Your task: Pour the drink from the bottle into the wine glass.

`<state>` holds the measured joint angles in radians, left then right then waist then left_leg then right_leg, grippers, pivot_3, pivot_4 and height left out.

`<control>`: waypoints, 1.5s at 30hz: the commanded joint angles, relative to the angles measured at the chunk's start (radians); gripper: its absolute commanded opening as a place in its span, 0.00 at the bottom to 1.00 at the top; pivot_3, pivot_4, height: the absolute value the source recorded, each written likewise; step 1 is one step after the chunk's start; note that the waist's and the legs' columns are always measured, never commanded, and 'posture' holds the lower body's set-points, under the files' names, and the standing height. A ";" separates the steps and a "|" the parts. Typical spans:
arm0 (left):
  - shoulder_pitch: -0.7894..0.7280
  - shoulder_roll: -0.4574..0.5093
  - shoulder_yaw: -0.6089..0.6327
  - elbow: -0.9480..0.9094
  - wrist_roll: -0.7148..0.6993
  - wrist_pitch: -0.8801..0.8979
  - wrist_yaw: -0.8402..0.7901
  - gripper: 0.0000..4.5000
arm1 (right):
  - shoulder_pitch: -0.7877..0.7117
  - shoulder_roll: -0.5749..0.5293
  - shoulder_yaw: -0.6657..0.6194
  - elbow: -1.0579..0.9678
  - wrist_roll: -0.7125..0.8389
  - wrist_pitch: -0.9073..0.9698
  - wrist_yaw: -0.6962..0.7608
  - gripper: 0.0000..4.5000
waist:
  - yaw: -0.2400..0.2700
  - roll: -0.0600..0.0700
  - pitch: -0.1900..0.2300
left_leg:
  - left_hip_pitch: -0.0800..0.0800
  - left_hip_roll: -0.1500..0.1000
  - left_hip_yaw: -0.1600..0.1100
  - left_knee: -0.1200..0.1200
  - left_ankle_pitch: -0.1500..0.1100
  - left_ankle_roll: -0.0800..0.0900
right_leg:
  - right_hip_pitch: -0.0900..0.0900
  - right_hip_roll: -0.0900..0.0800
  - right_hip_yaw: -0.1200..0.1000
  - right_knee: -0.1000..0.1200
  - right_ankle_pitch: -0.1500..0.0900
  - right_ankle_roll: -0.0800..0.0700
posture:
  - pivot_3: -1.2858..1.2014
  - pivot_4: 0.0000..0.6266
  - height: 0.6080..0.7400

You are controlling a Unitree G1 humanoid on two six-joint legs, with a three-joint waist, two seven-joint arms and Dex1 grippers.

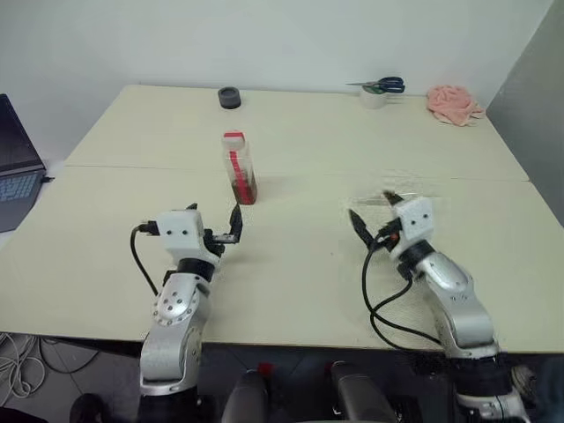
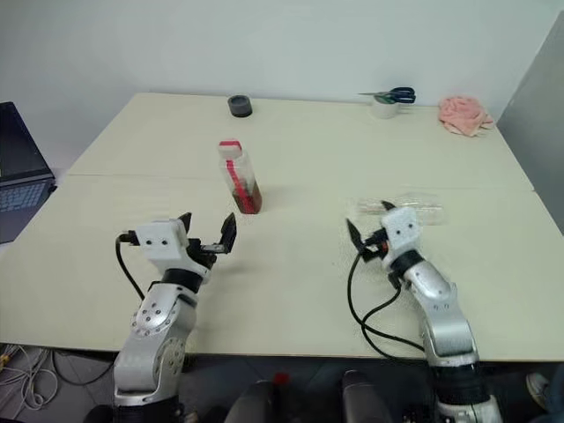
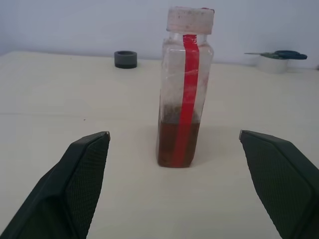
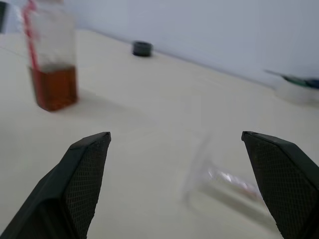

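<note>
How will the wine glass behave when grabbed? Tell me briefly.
Lying on its side, the wine glass will probably roll if nudged. Thin and clear, it looks fragile, likely slippery in the open right claw.

bottle [image 1: 239, 167] upright mid-tabletop [image 1: 300, 282], just ahead of left pincer [image 1: 220, 231]. wine glass [image 2: 401, 207] on its side to the right, by right pincer [image 1: 372, 222]. Far edge, left to right: tape roll [image 1: 229, 97], scissors [image 1: 381, 85], cloth [image 1: 453, 104]. Laptop [image 1: 18, 163] off left.
</note>
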<state>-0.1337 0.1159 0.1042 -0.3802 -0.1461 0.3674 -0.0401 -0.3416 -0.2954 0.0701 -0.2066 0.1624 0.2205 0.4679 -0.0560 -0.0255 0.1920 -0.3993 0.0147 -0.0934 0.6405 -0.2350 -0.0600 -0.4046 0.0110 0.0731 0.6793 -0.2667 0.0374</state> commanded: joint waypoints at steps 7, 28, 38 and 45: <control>-0.252 0.040 0.015 0.163 0.038 0.054 0.020 0.99 | -0.260 -0.007 0.111 0.100 0.137 0.145 0.276 1.00 | 0.008 0.000 0.000 | -0.002 0.000 -0.003 0.000 0.000 0.000 | 0.000 0.000 -0.002 0.000 0.003 -0.004 | 0.52 0.24 1.00; -0.496 0.050 -0.022 0.504 0.052 -0.091 -0.043 0.99 | -0.302 0.034 0.136 0.142 0.123 0.127 0.298 1.00 | 0.010 0.000 0.000 | -0.002 -0.002 -0.003 0.000 0.000 0.000 | 0.000 -0.002 -0.003 0.001 0.003 -0.004 | 0.52 0.24 1.00; -0.593 0.055 -0.027 0.678 0.075 -0.191 -0.056 0.99 | -0.288 0.034 0.128 0.139 0.110 0.128 0.277 1.00 | 0.010 0.000 0.000 | -0.002 -0.002 -0.003 0.000 0.000 0.000 | 0.000 -0.002 -0.003 0.001 0.003 -0.004 | 0.52 0.24 1.00; -0.618 0.054 -0.016 0.751 0.078 -0.256 -0.060 0.99 | -0.271 0.036 0.132 0.121 0.112 0.131 0.271 1.00 | 0.010 0.000 0.000 | -0.002 -0.002 -0.003 0.000 0.000 0.000 | -0.001 -0.002 -0.003 0.001 0.003 -0.004 | 0.52 0.24 1.00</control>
<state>-0.7182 0.1631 0.0827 0.3803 -0.0723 0.1516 -0.0980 -0.6049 -0.2621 0.2106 -0.0356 0.2742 0.3588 0.7407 -0.0459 -0.0258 0.1921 -0.4012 0.0130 -0.0968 0.6405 -0.2349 -0.0604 -0.4051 0.0091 0.0702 0.6800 -0.2635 0.0332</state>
